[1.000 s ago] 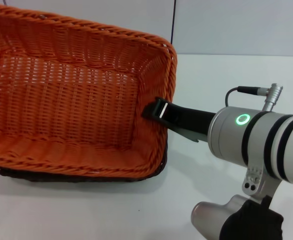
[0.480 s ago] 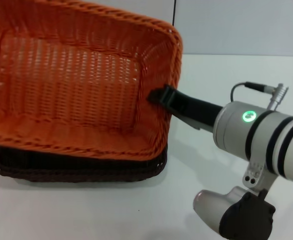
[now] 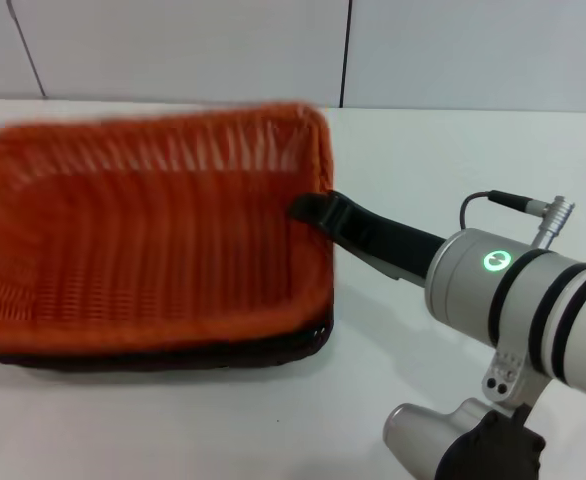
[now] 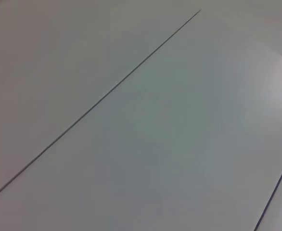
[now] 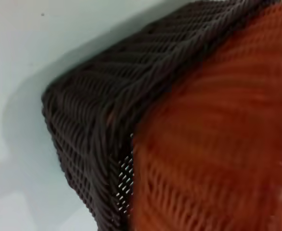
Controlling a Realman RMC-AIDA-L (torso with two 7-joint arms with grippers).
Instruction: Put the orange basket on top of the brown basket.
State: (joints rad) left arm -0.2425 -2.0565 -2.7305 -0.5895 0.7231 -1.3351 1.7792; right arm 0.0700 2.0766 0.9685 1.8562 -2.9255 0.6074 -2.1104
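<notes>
The bright orange woven rectangular basket (image 3: 143,250) has thin ribs in rows all over its sides and floor, and under it peeks the very dark brown, almost black woven basket (image 3: 308,340) with a crisscross weave of thick strands (image 5: 93,125). The black right gripper (image 3: 311,208) sits on a shiny silver arm (image 3: 513,310) with black bands and a small glowing green ring (image 3: 494,261). The flat table (image 3: 453,150) is plain white, and the wall panels (image 3: 173,45) behind are pale grey with thin dark lines between them.
</notes>
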